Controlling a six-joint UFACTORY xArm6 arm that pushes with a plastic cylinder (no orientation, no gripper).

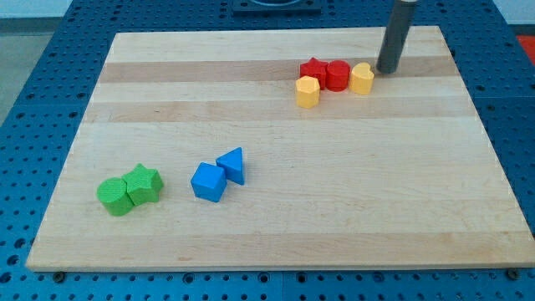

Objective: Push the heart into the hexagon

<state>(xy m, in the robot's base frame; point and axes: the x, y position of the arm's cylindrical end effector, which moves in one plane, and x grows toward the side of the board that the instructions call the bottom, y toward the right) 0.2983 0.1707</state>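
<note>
1. Wooden bench (pixel 276 209), pale planks, lies on a blue perforated base (pixel 25 125)
2. My tip (pixel 387 71) sits near the view's top right, at the end of a dark upright rod; it stands just right of the yellow heart (pixel 362 79), touching it or nearly so, contact cannot be confirmed
3. Tool state: a plain rod with no jaws, so nothing spreads, presses together or pinches; it holds nothing
4. Yellow heart is the right end of a tight cluster in the upper right part of the bench; it touches the red cylinder-like block (pixel 338 75) on its left
5. Second red block (pixel 313 70), shape unclear, touches the first red one on the left
6. Yellow hexagon (pixel 308 92) sits at the cluster's lower left, against the second red block, apart from the heart with the red blocks between
7. Blue cube (pixel 208 181) and blue triangle (pixel 232 165) sit together at the lower centre left
8. Green star (pixel 144 184) and a second green block (pixel 115 196), shape unclear, touch at the lower left, well apart from the tip
</note>
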